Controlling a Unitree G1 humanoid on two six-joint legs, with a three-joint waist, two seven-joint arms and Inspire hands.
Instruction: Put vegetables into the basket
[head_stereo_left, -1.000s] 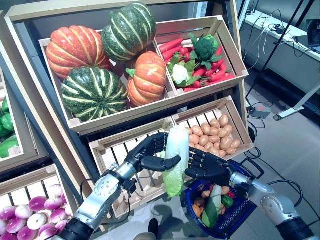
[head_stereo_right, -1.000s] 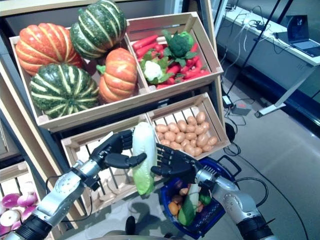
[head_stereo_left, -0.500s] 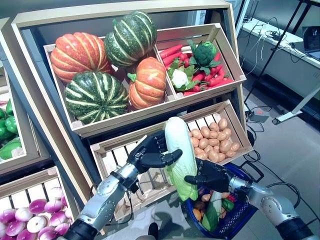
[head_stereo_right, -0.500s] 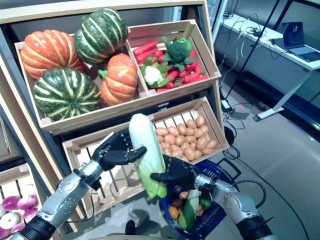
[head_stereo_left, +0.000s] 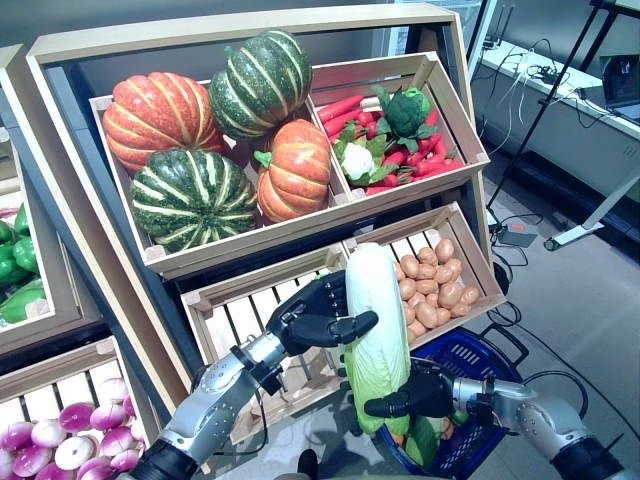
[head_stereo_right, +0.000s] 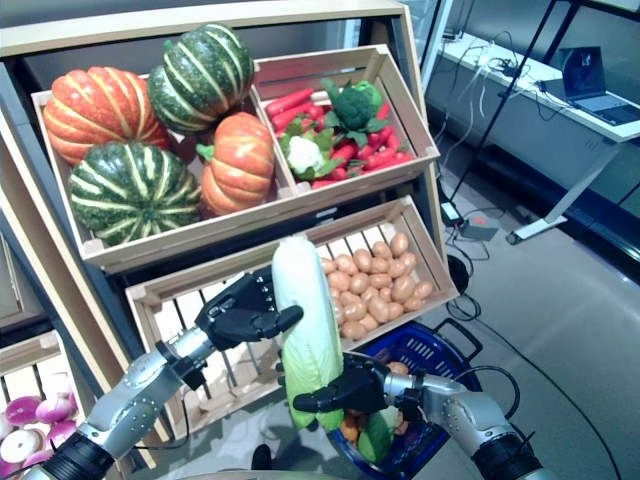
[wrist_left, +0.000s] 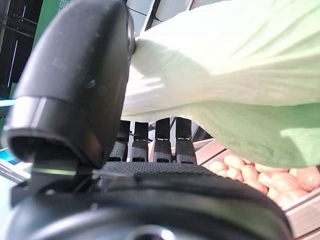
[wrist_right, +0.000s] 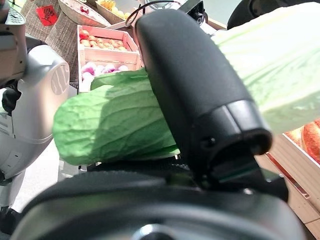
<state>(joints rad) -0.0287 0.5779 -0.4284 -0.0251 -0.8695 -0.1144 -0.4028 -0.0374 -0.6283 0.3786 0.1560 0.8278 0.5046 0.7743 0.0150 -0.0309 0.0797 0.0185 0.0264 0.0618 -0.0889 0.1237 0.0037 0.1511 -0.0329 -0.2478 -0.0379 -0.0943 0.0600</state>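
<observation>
Above the blue basket (head_stereo_left: 478, 352), head views: napa cabbage (head_stereo_left: 376, 330) upright, left hand (head_stereo_left: 312, 318) curled round its pale upper half, right hand (head_stereo_left: 418, 392) open at its green lower end. Left wrist view: thumb (wrist_left: 80, 75) pressed on the pale stalk. Right wrist view: thumb (wrist_right: 200, 95) lying across green leaf.

We see a shelf (head_stereo_left: 60, 200) holding crates: pumpkins (head_stereo_left: 215, 140) upper left, carrots and broccoli (head_stereo_left: 400, 130) upper right, potatoes (head_stereo_left: 435, 290) lower right beside a slatted crate (head_stereo_left: 240, 320). In front of the lower crates a cabbage (head_stereo_left: 376, 335) stands nearly upright, the left hand (head_stereo_left: 315, 315) on its left side, the right hand (head_stereo_left: 420, 390) at its lower end. The basket (head_stereo_left: 490, 360) sits below right, under the potatoes. Onions (head_stereo_left: 60, 440) lie at lower left, peppers (head_stereo_left: 15, 260) at far left.
</observation>
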